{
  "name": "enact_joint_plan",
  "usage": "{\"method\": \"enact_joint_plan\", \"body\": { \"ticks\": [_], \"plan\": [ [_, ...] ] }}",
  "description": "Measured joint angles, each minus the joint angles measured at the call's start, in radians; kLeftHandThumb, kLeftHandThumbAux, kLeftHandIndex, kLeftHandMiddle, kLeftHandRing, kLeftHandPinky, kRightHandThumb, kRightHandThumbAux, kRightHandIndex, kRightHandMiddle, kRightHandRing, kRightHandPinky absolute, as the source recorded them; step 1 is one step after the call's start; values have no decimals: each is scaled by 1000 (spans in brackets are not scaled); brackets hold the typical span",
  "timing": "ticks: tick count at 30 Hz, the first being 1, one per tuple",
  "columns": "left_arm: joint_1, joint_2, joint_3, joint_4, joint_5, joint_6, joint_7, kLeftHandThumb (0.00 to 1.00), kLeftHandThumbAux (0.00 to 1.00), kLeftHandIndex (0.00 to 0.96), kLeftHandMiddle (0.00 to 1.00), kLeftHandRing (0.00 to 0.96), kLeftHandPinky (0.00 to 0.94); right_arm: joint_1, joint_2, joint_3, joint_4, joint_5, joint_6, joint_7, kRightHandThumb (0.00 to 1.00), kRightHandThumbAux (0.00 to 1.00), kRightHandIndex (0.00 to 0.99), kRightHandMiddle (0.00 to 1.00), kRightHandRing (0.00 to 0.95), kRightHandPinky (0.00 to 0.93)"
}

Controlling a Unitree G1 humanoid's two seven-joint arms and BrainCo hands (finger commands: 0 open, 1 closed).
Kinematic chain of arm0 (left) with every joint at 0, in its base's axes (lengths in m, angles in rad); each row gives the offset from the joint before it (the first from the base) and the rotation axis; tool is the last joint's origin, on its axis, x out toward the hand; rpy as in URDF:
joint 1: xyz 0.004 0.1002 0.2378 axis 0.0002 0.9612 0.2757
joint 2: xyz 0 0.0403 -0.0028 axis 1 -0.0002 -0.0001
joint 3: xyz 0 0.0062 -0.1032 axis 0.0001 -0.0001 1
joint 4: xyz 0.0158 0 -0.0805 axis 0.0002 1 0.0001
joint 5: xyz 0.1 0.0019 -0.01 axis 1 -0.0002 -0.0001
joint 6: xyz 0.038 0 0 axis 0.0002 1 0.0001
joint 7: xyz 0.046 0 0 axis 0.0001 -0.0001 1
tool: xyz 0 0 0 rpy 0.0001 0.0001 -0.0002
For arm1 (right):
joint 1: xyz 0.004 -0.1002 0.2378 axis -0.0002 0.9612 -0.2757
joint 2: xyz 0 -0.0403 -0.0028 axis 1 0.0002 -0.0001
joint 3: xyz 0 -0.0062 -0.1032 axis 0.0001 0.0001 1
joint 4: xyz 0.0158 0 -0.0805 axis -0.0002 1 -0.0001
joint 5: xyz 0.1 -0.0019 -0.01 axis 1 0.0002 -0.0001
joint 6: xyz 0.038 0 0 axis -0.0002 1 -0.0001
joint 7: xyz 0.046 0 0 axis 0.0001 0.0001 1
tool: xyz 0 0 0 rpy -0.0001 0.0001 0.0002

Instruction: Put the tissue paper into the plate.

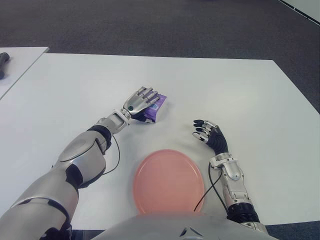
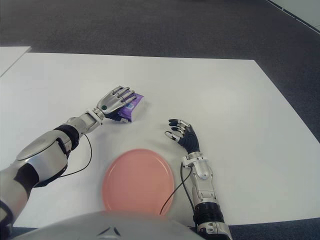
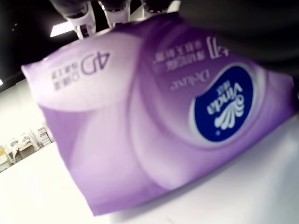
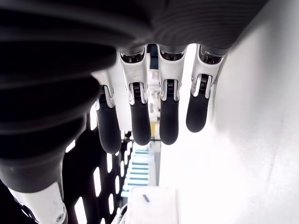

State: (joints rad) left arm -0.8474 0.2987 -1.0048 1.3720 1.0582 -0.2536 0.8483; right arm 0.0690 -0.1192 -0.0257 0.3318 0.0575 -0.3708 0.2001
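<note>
A purple tissue pack [image 1: 159, 104] lies on the white table [image 1: 240, 95], a little beyond the middle. My left hand [image 1: 141, 100] covers it from above. Close up, the pack [image 3: 154, 121] fills the left wrist view, with the fingertips [image 3: 79, 18] hooked over its far edge and the thumb against its near side. The pack's lower edge stays close to the table. A round pink plate [image 1: 168, 181] sits near the front edge, apart from the pack. My right hand [image 1: 207, 131] shows to the right of the plate, fingers [image 4: 140, 121] relaxed and holding nothing.
A second white table [image 1: 20, 60] stands at the far left with a dark object [image 1: 4, 62] on it. Dark carpet lies beyond the table's far edge. Cables run along both forearms near the plate.
</note>
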Motion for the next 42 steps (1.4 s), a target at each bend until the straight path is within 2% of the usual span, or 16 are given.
{"method": "enact_joint_plan", "body": {
  "ticks": [7, 10, 11, 12, 13, 14, 17, 20, 29, 37, 42],
  "plan": [
    [-1, 0, -1, 1, 0, 1, 0, 323, 405, 0, 0, 0, 0, -1, -1, 1, 1, 2, 0, 0, 674, 736, 403, 324, 305, 310],
    [-1, 0, 1, 1, 0, 1, 0, 349, 457, 0, 0, 0, 44, -1, -1, 1, 1, 3, 0, 1, 673, 736, 403, 324, 302, 304],
    [-1, 0, 2, 2, 0, 2, 1, 413, 508, 57, 60, 71, 126, -1, -1, 2, 1, 3, 0, 1, 673, 736, 403, 324, 302, 306],
    [0, -1, 3, 2, 0, 5, 3, 437, 527, 78, 82, 96, 155, -1, -1, 2, 1, 3, 0, 1, 673, 736, 403, 324, 302, 307],
    [1, -2, 6, 2, 0, 8, 7, 581, 579, 192, 234, 251, 310, -1, -1, 2, 2, 3, 0, 1, 674, 737, 403, 324, 304, 311],
    [3, -2, 7, 3, 0, 10, 17, 673, 612, 265, 331, 351, 411, -1, -1, 2, 2, 3, 0, 1, 674, 737, 403, 324, 304, 313],
    [10, -2, 12, 2, 0, 8, 76, 791, 645, 367, 460, 536, 599, -2, -2, 1, 2, 3, 0, 1, 674, 737, 403, 324, 306, 316],
    [13, -2, 20, -1, -2, 4, 139, 833, 656, 400, 503, 634, 683, -3, -2, 1, 2, 4, 0, 1, 674, 737, 403, 325, 310, 320],
    [55, -41, 106, 4, -67, 13, 247, 853, 665, 402, 539, 795, 798, -5, -4, 1, 5, 7, 0, 8, 674, 737, 403, 325, 311, 314],
    [62, -55, 134, 5, -72, 15, 268, 855, 666, 402, 545, 835, 836, -10, -6, 0, 11, 6, 0, 10, 673, 737, 402, 324, 307, 312],
    [62, -58, 141, 5, -74, 15, 268, 855, 666, 402, 545, 840, 821, -12, -6, 1, 16, 6, -7, 11, 672, 737, 402, 323, 305, 308]
  ]
}}
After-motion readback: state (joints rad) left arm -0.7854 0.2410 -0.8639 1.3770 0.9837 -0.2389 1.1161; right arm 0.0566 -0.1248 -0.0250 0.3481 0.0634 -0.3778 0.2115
